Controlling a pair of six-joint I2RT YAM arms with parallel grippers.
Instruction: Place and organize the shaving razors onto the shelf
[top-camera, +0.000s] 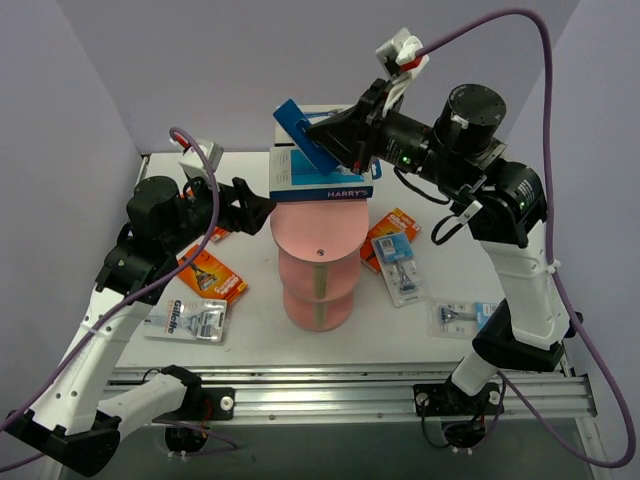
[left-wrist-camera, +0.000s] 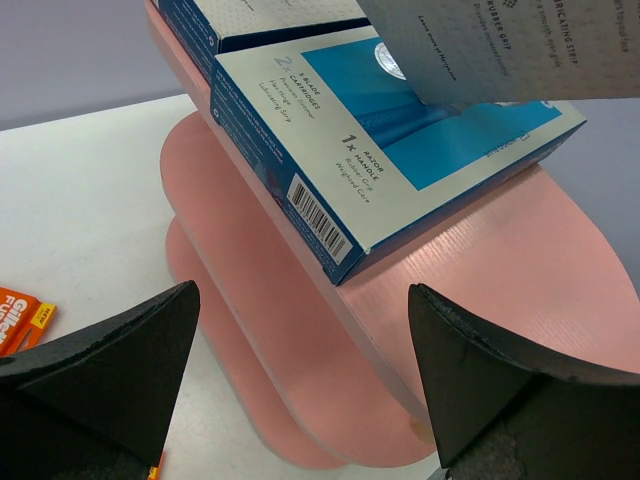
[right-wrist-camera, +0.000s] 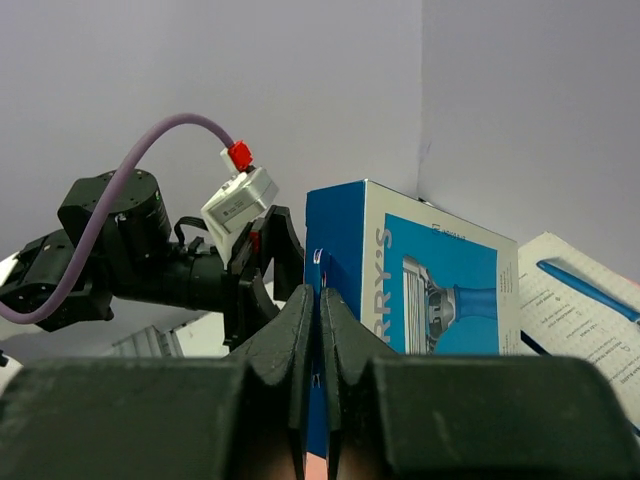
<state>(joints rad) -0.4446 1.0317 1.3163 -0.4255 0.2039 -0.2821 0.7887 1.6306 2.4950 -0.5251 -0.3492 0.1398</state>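
Shaving razors in flat white-and-blue Harry's cardboard boxes (top-camera: 325, 182) are lying stacked on the long oval top tier of the pink three-tier shelf (top-camera: 320, 235). Your right gripper (right-wrist-camera: 318, 300), fingers pinched shut on the thin edge of another blue Harry's box (right-wrist-camera: 420, 290), is tilting it above the pile, apparently to lay it flat. Your left gripper (top-camera: 258, 198) is hovering beside the tier, spread wide and holding nothing, likely ready to steady the stack. Orange blister cards (top-camera: 212, 275) are lying on the white table (top-camera: 260, 345).
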